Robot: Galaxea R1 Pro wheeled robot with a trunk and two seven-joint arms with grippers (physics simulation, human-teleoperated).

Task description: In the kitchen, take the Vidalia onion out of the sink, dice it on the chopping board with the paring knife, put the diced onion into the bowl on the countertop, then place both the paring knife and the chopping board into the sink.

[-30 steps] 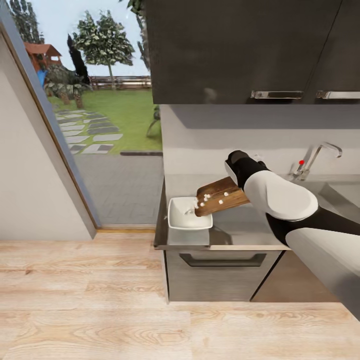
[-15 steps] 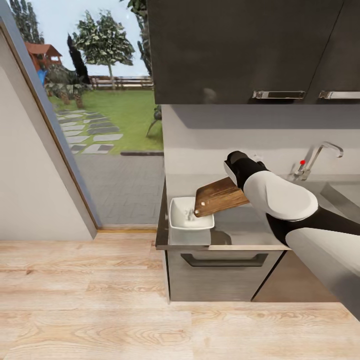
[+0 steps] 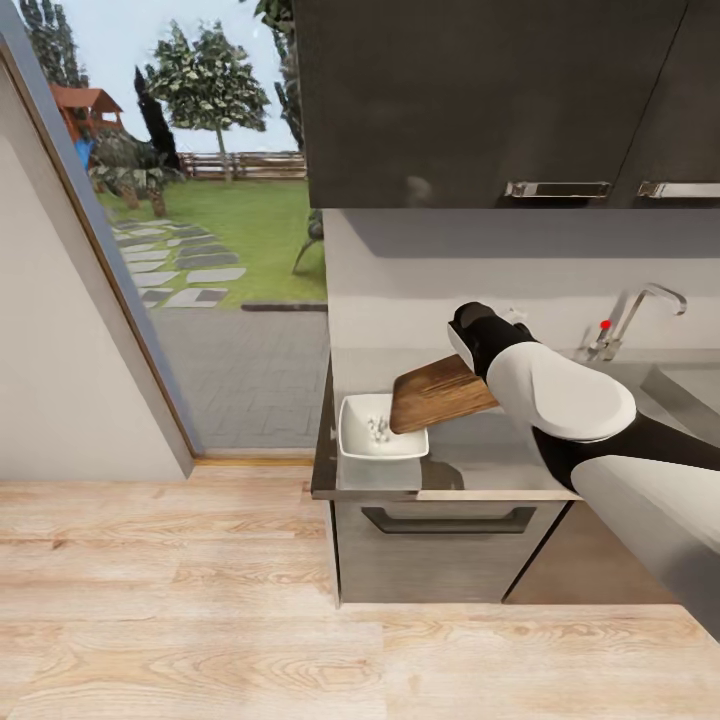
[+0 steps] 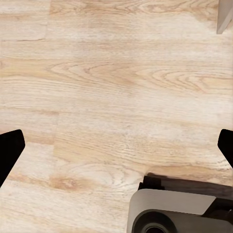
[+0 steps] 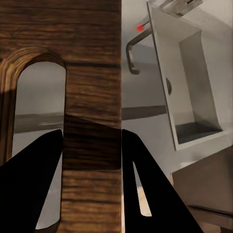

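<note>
My right gripper [image 5: 92,145] is shut on the chopping board [image 3: 440,392], pinching its edge beside the handle hole [image 5: 39,102]. The brown board hangs tilted, its low end over the white bowl [image 3: 352,440] at the left end of the countertop [image 3: 480,460]. The diced onion [image 3: 378,428] lies as tiny white cubes inside the bowl, and the board's top is bare. The grey sink [image 3: 690,385] with its tap [image 3: 640,305] sits to the right; the sink [image 5: 194,97] also shows past the board. My left gripper [image 4: 116,145] is open over the wooden floor. The paring knife is out of view.
Dark wall cabinets [image 3: 480,100] hang above the counter. A drawer front [image 3: 445,545] sits under the bowl. Left of the counter an open doorway [image 3: 220,300] leads to a paved yard. Light wooden floor [image 3: 200,620] lies in front, and my base [image 4: 170,213] shows below the left gripper.
The white cubes that lay on the tilted board have slid off into the bowl, leaving the board bare. The board and right arm have held their pose.
</note>
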